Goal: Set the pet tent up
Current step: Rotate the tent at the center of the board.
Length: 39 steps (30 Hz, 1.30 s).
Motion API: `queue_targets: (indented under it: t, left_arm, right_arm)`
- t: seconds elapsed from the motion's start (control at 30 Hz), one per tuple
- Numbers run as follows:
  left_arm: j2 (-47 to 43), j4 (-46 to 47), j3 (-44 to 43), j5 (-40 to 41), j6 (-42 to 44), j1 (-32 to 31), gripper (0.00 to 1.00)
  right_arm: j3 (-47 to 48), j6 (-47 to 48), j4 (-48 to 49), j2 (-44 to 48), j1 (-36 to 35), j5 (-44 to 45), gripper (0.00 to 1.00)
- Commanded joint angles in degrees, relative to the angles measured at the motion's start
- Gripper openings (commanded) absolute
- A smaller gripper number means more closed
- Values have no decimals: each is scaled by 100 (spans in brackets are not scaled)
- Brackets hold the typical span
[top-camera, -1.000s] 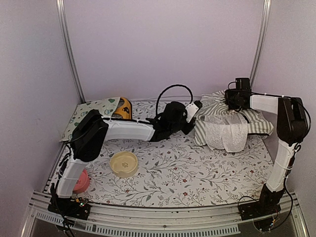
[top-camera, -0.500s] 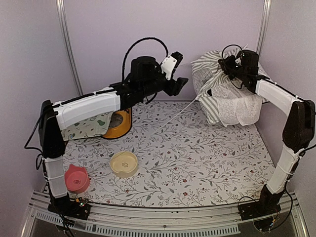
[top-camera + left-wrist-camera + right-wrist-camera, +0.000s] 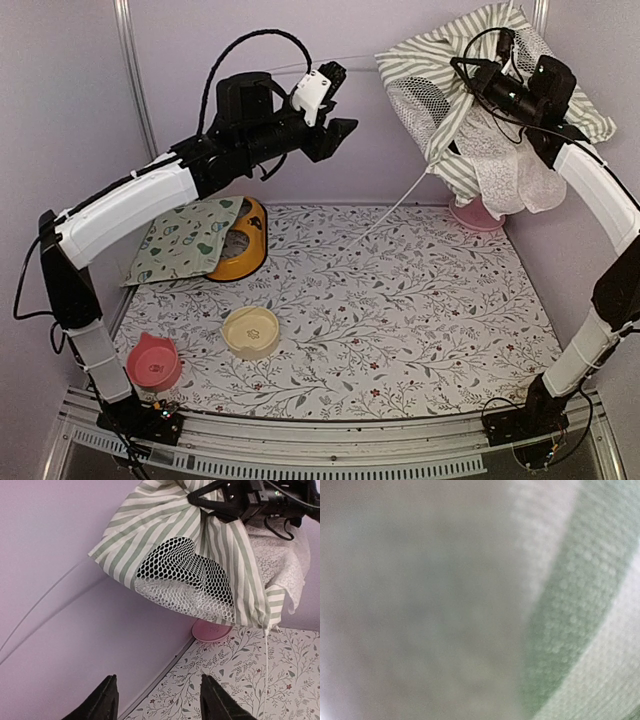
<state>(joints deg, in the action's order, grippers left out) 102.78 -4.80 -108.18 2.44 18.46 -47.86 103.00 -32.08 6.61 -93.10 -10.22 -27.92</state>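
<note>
The pet tent (image 3: 430, 80) is a bundle of green-and-white striped fabric with mesh and white lace, hanging high at the back right, off the table. My right gripper (image 3: 472, 75) is shut on its striped fabric near the top; the left wrist view shows this grip (image 3: 225, 500) and the tent (image 3: 165, 535). A thin white pole (image 3: 400, 200) trails from the tent down to the table. Blurred tent fabric (image 3: 560, 630) fills the right wrist view and hides the fingers. My left gripper (image 3: 342, 98) is open and empty, raised left of the tent, apart from it (image 3: 158, 680).
A pink bowl (image 3: 475, 215) sits at the back right under the tent. The cream mat with teal shapes (image 3: 185, 240) and an orange item (image 3: 245, 240) lie at the back left. A cream bowl (image 3: 250, 330) and another pink bowl (image 3: 155, 362) sit front left.
My right gripper lifted the tent from the table to high at the back right, uncovering the pink bowl. My left arm rose from the table and moved away from the tent.
</note>
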Motion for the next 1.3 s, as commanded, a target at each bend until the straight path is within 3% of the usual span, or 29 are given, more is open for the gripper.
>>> queue_targets:
  t: [0.0,0.13,0.47,0.73,0.97,1.27]
  left_arm:
    - [-509,-221,-101,-5,331,29,55]
    - [-816,-264,63,13,667,-67,54]
    - [-719,-1136,-116,-187,1168,-75,54]
    - [-155,-2014,-663,-578,1451,19,53]
    - [252,-1902,-861,-578,1626,179,46]
    - [559,-1545,-945,-398,1638,387,44]
  right_arm:
    - [308,1197,-464,226,3,-1011,0]
    - [349,1971,-1088,357,-130,-1318,0]
    - [392,3461,-2508,571,-652,-962,0]
    - [385,3884,-3091,690,-868,-1055,0]
    - [456,4027,-3353,721,-1024,-1076,0]
    - [714,4144,-3625,671,-1169,-1071,0]
